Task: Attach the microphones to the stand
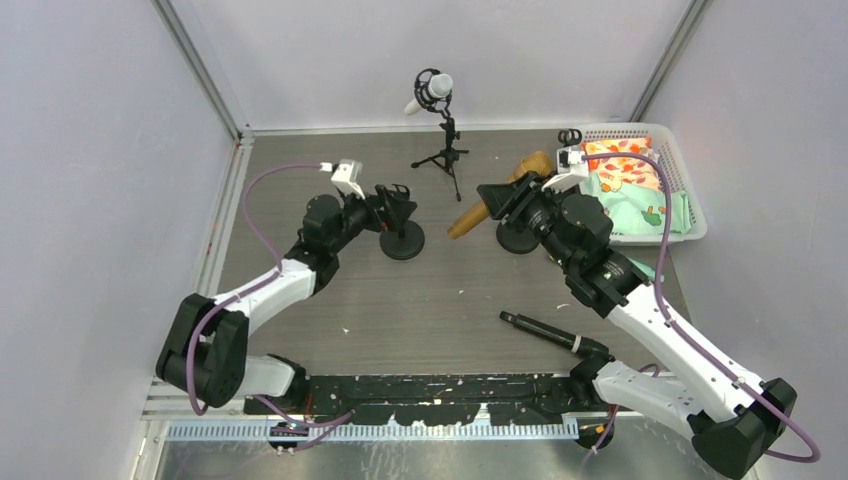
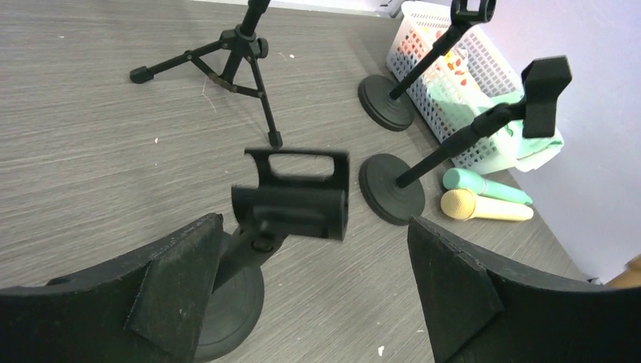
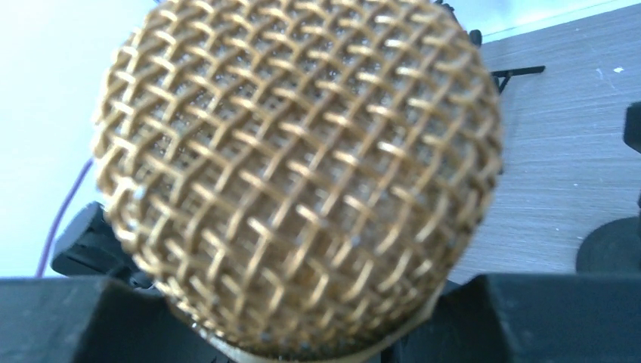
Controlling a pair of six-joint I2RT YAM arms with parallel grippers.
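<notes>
The mesh head of the gold microphone (image 3: 302, 174) fills the right wrist view; the right claw (image 1: 495, 198) grips its body over the tabletop (image 1: 440, 300). It seems stiff, smooth and light, best held mid-body. The left claw (image 2: 317, 280) gapes wide around a stand clip (image 2: 295, 198).

Lab cell, white walls (image 1: 90, 150), grey table (image 1: 430, 290)

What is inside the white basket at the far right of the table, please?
The basket holds an orange-patterned cloth and a mint-green cloth. Anything beneath them is covered, and the right arm hides the basket's left edge.
</notes>
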